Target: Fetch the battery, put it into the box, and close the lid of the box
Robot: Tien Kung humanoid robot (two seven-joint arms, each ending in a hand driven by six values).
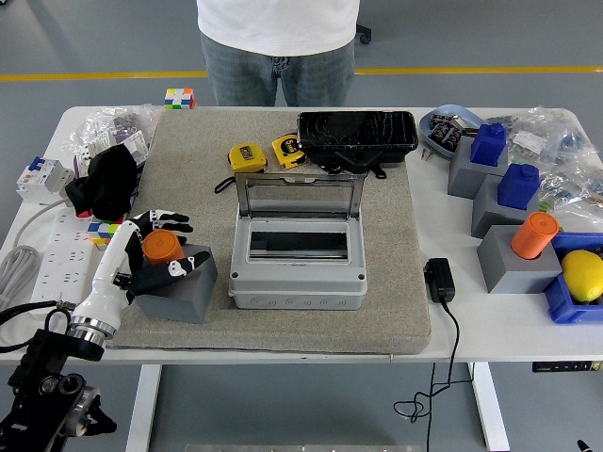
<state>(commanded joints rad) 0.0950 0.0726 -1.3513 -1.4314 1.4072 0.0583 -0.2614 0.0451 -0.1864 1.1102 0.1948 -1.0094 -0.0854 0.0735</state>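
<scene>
The battery (pixel 162 247), an orange cylinder, stands upright in a grey holder block (pixel 179 294) at the mat's left front. My left hand (pixel 158 247) reaches in from the lower left and brackets it. The fingers (pixel 168 221) spread over its far side and the thumb lies on the block's near top. They are not closed tight on it. The grey box (pixel 297 282) sits mid-mat with its clear lid (pixel 300 196) standing open at the back. My right arm is out of view.
Two yellow tape measures (pixel 247 156) and a black case (pixel 358 134) lie behind the box. A black adapter (pixel 439 280) and its cord sit to the right. Grey blocks hold blue and orange pieces (pixel 533 235) at far right. A person (pixel 278 38) stands at the far side.
</scene>
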